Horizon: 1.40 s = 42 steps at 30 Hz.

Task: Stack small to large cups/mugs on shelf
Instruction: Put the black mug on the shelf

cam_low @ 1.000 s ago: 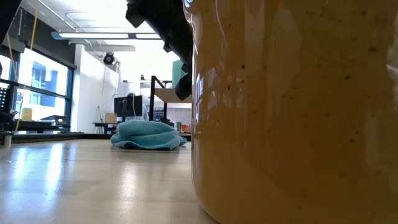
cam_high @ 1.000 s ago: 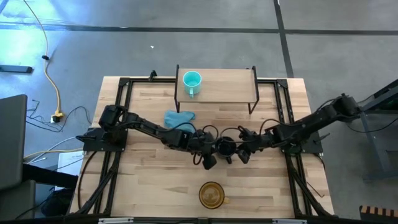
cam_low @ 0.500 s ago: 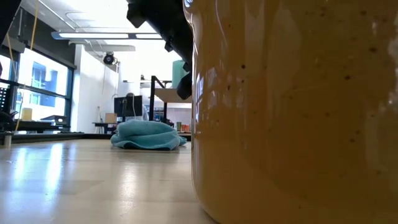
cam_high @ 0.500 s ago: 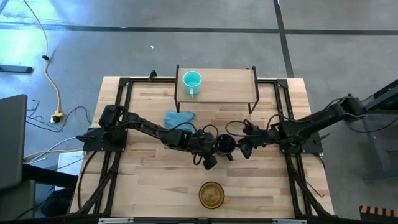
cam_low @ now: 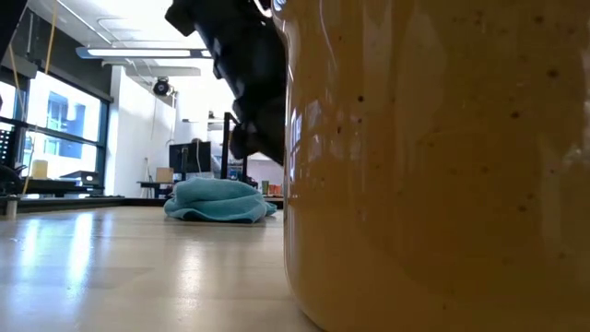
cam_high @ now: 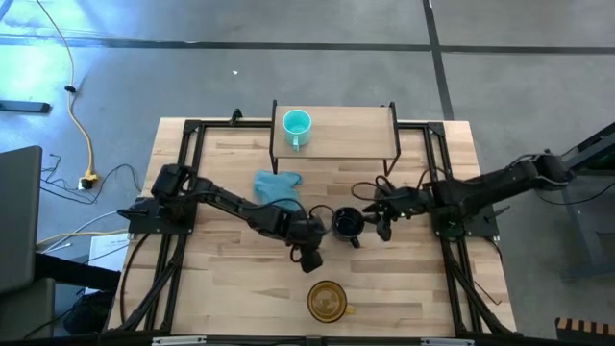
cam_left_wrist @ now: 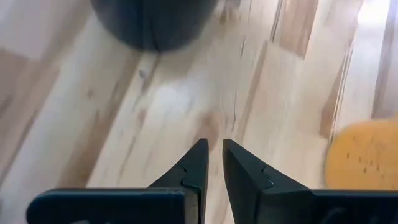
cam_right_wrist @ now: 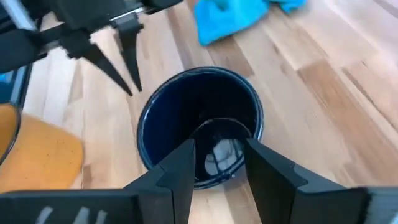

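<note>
High view: black mug (cam_high: 348,223) mid-desk (cam_high: 231,288), right end effector (cam_high: 381,219) open beside it, holding nothing. Left end effector (cam_high: 309,259) nearly closed, empty. Turquoise mug (cam_high: 296,125) on shelf (cam_high: 346,135); amber mug (cam_high: 327,300) near front edge.

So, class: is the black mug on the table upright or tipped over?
Upright. The high view shows the black mug with its round mouth facing up, and the right wrist view looks down into it past the right gripper's open fingers.

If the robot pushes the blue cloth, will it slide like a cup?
Probably not. The blue cloth lies crumpled in soft folds on the table, so it would likely bunch up and drag. It looks light, floppy, and unlikely to roll.
</note>
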Available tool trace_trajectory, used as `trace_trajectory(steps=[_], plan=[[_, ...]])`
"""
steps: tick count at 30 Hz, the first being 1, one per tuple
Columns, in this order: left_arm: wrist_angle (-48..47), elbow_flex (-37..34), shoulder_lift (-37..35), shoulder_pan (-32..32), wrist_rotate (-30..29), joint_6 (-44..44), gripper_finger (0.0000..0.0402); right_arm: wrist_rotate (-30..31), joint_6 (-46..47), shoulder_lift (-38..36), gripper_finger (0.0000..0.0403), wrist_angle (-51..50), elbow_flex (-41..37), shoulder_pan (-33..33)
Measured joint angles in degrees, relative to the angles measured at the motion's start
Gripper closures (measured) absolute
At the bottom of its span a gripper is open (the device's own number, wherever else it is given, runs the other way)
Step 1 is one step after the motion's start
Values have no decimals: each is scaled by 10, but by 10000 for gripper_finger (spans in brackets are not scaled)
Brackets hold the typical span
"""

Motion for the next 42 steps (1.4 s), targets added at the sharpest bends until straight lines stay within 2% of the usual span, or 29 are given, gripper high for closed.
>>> trace_trajectory(steps=[3, 12, 22, 27, 35, 42], plan=[[-20, 0, 0, -12, 0, -12, 364, -45, -50, 3, 272, 24, 0, -25], [-55, -1, -7, -39, -10, -21, 364, -164, -116, 3, 272, 40, 0, -106], [-43, -65, -116, -48, -110, -16, 364, -232, -183, 4, 272, 45, 0, -152], [-37, -105, -171, -48, -151, -35, 364, -270, -213, 34, 272, 46, 2, -166], [-29, -149, -228, -48, -178, -62, 364, -263, -260, 114, 272, 33, 58, -167], [-32, -169, -244, -49, -179, -73, 364, -252, -325, 186, 272, -38, 136, -181]])
